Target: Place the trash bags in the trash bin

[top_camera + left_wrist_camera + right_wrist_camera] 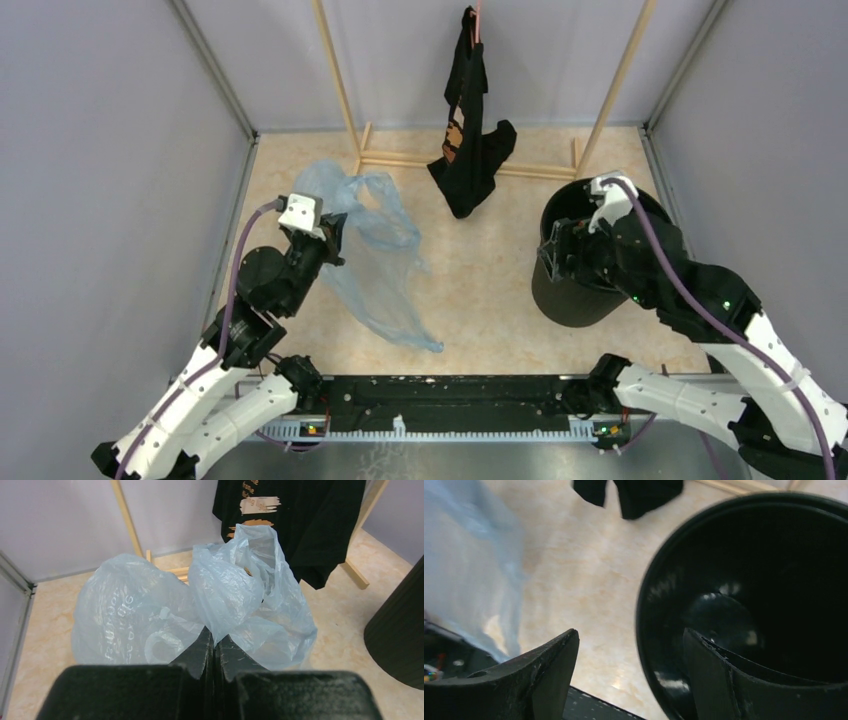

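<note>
Top external view: the left pincer (322,238) is being shown at the left side of the table (490,300), with its fingers pressed together on a fold of the trash bag (385,265). The light-blue, translucent film is being spread from the far left of the table down toward the near edge. The trash bin (575,300) is being shown upright at the right side of the table, well apart from the bag, so the bag is lying wholly outside it. The right pincer (556,250) is being held at the bin's left rim, with its fingers standing apart and nothing clamped between them.

Left wrist view: the two dark fingers are being seen closed against each other, with crinkled film pinched at their tips. The bag is billowing beyond them in two lobes, and small white lettering is being displayed on the left lobe. A black garment (310,525) with orange print is hanging behind the bag from a wooden frame (126,517).

Right wrist view: the rolled rim of the bin is being straddled, one finger being placed outside over the table and the other inside the mouth. Whether the rim is being touched cannot be told. The glossy bottom of the bin is being reflected in patches of light.
</note>
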Tool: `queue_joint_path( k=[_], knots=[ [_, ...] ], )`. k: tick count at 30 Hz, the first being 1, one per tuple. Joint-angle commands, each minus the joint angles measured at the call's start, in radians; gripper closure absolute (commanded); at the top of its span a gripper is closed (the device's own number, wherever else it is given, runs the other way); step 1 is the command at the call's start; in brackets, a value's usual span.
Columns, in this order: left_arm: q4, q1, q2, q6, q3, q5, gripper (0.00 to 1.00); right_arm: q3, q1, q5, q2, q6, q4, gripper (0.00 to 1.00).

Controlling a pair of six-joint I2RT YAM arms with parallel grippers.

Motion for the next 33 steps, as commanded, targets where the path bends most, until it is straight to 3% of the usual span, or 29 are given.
queue_joint_path(
  k=[1,6,17,25,33],
  knots=[
    [0.08,0.002,-0.024,0.045,-0.036,-0.057,0.97,-0.047,0.007,0.152,0.043,-0.011,-0.09,0.25],
    [0.081,0.005,-0.017,0.049,-0.052,-0.053,0.95,-0.062,0.007,0.1,0.073,-0.02,-0.061,0.49],
    [0.075,0.006,-0.026,0.045,-0.07,-0.082,0.96,-0.13,0.007,-0.059,0.079,-0.009,0.074,0.93],
    [0.077,0.007,-0.031,0.045,-0.076,-0.098,0.98,-0.155,0.042,-0.235,0.115,0.054,0.221,1.0],
    [0.079,0.007,-0.055,0.042,-0.084,-0.144,1.0,-0.106,0.254,-0.154,0.264,0.084,0.321,1.0]
  ],
)
